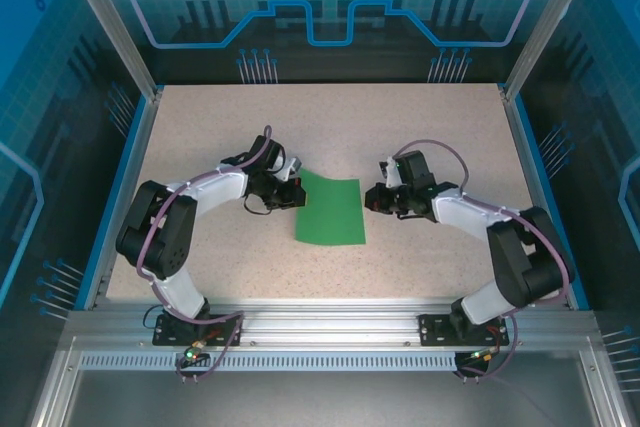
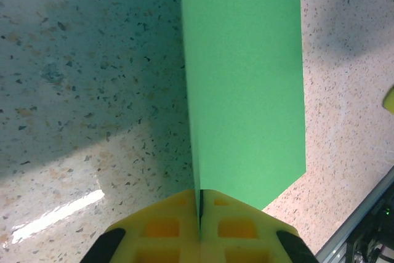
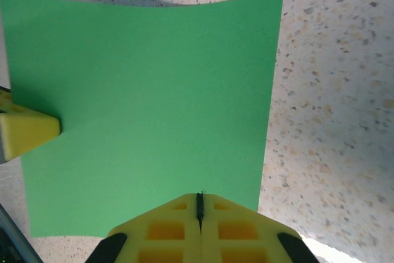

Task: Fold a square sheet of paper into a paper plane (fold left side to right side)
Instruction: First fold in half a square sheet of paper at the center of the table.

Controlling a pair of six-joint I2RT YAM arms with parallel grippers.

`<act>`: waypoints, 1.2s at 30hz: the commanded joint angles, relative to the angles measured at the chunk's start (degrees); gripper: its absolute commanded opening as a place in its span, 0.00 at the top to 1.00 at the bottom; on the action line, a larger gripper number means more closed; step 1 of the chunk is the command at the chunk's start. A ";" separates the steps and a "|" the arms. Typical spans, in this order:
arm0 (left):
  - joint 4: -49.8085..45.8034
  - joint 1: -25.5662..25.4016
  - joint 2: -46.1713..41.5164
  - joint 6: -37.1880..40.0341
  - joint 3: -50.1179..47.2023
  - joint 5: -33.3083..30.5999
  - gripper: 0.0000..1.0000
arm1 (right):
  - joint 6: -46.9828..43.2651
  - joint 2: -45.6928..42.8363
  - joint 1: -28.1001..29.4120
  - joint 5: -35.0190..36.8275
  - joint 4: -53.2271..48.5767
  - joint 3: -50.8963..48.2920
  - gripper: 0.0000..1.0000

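Pinching, left claw (image 2: 200, 217): we note its jaws closed tight on the left edge of the square sheet of paper (image 1: 331, 209).
Right claw (image 3: 199, 209): jaws likewise closed tight, but holding nothing.
Sheet position: mid-tabletop (image 1: 420, 127), spanning the gap between both claws as an open square; we see its far edge bowing slightly in the right wrist view.

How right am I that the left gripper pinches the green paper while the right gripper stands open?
Not quite: the right gripper is shut too, but empty, as the right wrist view shows. The left gripper does pinch it.
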 commanded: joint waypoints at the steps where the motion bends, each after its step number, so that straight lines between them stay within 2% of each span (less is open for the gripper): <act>1: -2.78 -0.28 0.75 1.40 1.92 -0.66 1.00 | 0.24 4.03 1.73 0.13 -0.45 4.07 1.00; 10: -2.26 -0.28 1.04 0.06 2.81 2.31 0.93 | 0.22 13.95 3.25 1.71 -3.91 8.59 1.00; 20: 5.57 -0.99 2.13 -6.80 2.98 13.17 0.57 | -0.55 17.06 3.69 2.65 -5.99 8.64 1.00; 24: 8.20 -2.16 4.52 -8.78 4.56 15.52 0.49 | -0.84 16.87 3.80 2.91 -6.26 8.60 1.00; 32: 10.05 -3.97 9.75 -10.41 8.33 16.39 0.44 | -0.84 15.70 3.88 2.75 -5.75 8.29 1.00; 34: 9.89 -4.24 10.83 -10.30 9.00 16.33 0.46 | -0.75 15.08 3.84 2.57 -5.32 8.07 1.00; 36: 9.86 -4.34 11.51 -10.31 9.31 16.04 0.52 | -0.75 13.66 3.70 2.57 -4.51 7.61 1.00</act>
